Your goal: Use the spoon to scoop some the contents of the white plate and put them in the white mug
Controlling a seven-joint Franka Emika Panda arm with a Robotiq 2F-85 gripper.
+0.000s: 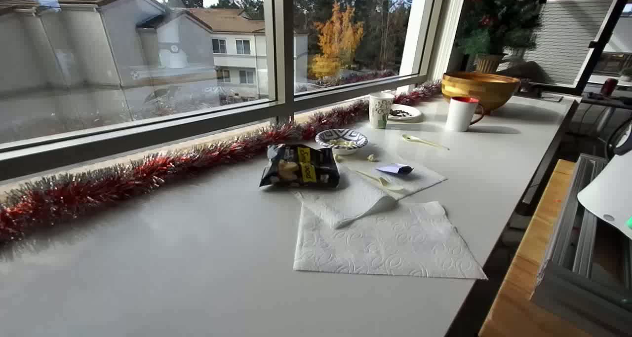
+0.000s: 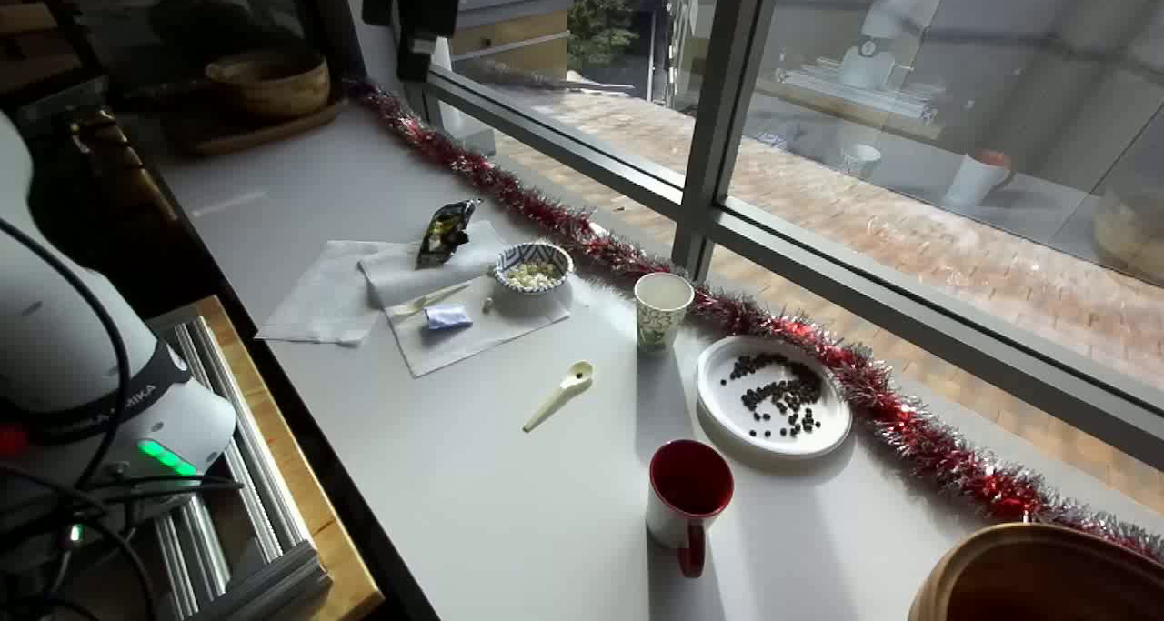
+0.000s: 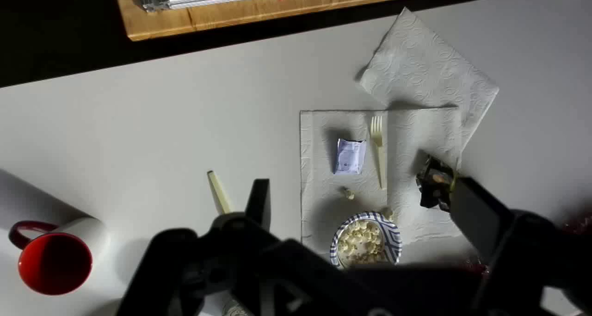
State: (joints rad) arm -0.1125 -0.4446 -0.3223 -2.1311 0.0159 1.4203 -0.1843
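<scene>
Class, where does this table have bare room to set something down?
Bare table: in an exterior view's foreground, between tinsel and towels; also between spoon, mug and the table edge opposite the tinsel. Crowded: around bag, popcorn bowl, packet and fork; also beside the tinsel, where cup and plate sit.

Free lane to plate [image 2: 725, 414] between cup [image 2: 662, 316], mug [image 2: 687, 495].

Dark bits [image 2: 789, 392] dot the white plate [image 2: 726, 410] near the upright white mug [image 2: 668, 518], the pale spoon [image 2: 553, 403] lying apart.
</scene>
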